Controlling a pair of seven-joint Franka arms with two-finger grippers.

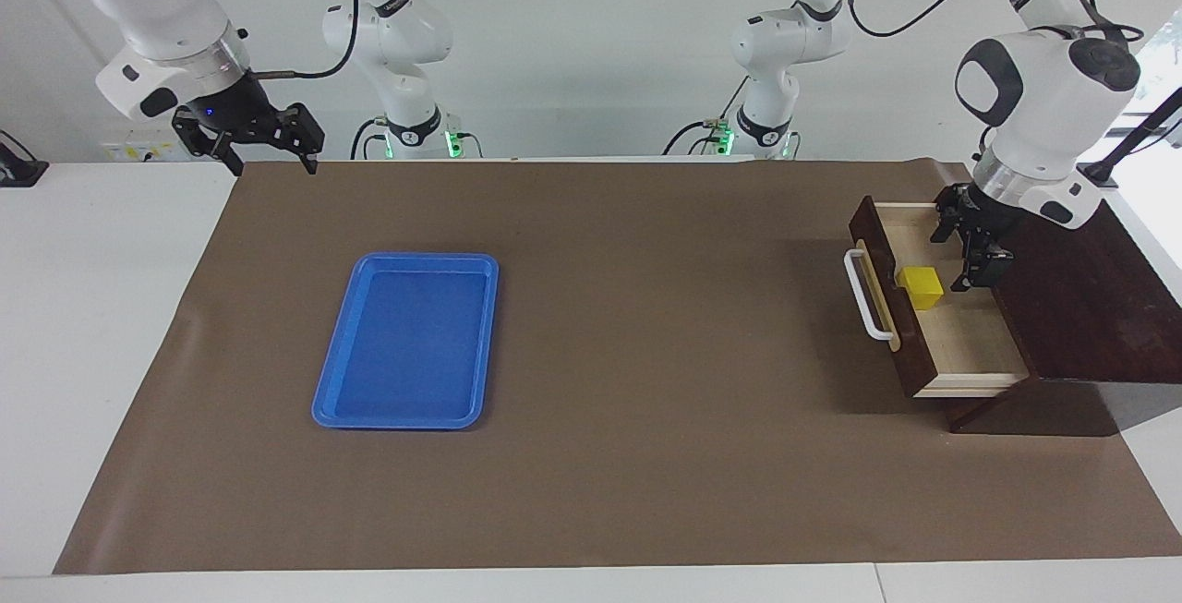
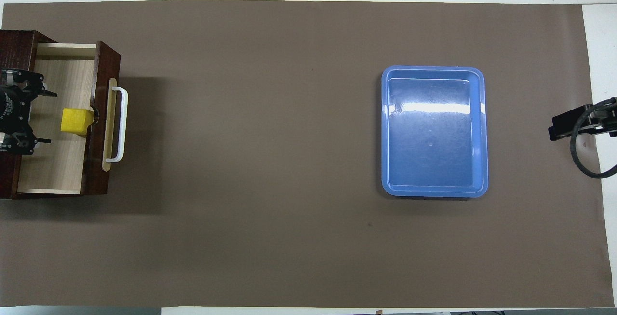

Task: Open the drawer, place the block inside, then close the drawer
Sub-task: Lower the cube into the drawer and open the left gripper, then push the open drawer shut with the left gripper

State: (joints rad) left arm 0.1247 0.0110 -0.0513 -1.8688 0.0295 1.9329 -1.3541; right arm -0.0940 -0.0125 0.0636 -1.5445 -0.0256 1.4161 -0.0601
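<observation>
Facing view: block (image 1: 921, 287) rests on drawer (image 1: 960, 340) floor, just inside front panel; drawer pulled out of dark box (image 1: 1099, 307). Placing looks done; closing remains, calls for push on handle (image 1: 864, 294). Left end effector (image 1: 970, 247) over drawer interior, beside block, fingers spread, holding nothing. Right end effector (image 1: 268, 149) waits above surface (image 1: 646, 307) edge, open, empty

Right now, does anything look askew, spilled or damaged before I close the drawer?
Nothing stands out. The block sits flat inside the open drawer, close to its front. The left gripper is over the drawer beside the block, open. The right gripper waits; the blue tray lies flat.
</observation>
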